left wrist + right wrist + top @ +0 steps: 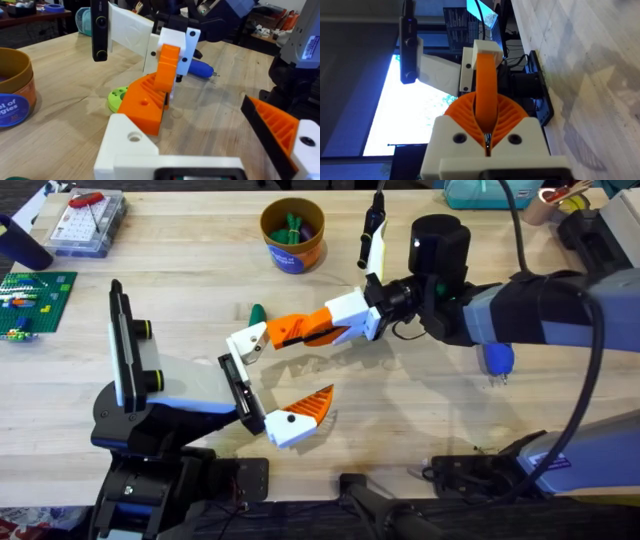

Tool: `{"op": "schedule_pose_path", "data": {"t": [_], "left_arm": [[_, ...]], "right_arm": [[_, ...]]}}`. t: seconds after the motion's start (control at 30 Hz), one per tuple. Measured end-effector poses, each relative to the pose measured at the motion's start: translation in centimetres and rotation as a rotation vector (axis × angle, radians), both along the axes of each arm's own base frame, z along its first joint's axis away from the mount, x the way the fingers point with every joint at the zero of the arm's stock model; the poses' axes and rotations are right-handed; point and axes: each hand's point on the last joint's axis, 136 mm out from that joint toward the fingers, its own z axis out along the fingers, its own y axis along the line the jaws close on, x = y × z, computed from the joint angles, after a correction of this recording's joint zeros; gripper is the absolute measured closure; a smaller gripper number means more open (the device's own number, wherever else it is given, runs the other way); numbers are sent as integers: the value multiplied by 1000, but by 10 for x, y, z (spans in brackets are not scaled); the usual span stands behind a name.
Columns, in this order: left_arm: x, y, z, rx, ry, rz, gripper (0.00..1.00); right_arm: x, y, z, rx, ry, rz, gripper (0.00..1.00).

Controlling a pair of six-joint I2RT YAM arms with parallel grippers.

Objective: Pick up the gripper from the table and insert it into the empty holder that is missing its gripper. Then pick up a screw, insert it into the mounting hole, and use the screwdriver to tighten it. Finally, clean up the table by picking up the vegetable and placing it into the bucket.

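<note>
Overhead, we log the right gripper [300, 330] clamped on the gripper piece [250, 343], and the left gripper [268, 385] spread wide above the desk [180, 280]. Left wrist: screwdriver [200, 68] lying behind the piece. Right wrist: fingers pinch its orange wedge [486, 87].

Screwdriver [498, 359] right of bucket [292, 236] (nearer)

Your table [200, 300] is pale, matt wood with visible grain. The gripper [165, 65] looks like smooth white plastic with a matt orange ribbed tip. The screwdriver [200, 68] at right is glossy blue plastic. The bucket [292, 235] has a smooth tan rim.
</note>
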Motion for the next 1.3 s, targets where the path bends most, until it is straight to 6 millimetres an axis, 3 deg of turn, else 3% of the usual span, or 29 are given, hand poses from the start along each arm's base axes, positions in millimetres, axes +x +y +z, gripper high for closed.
{"op": "schedule_pose_path", "data": {"t": [0.53,0.9,1.3], "left_arm": [[0,0,0,-1,7,2,10],[0,0,0,-1,8,1,10],[0,0,0,-1,8,2,10]], "right_arm": [[3,-9,-2,1,37,8,982],[-24,9,-1,-1,40,99,982],[-24,11,-2,-7,40,90,982]]}}
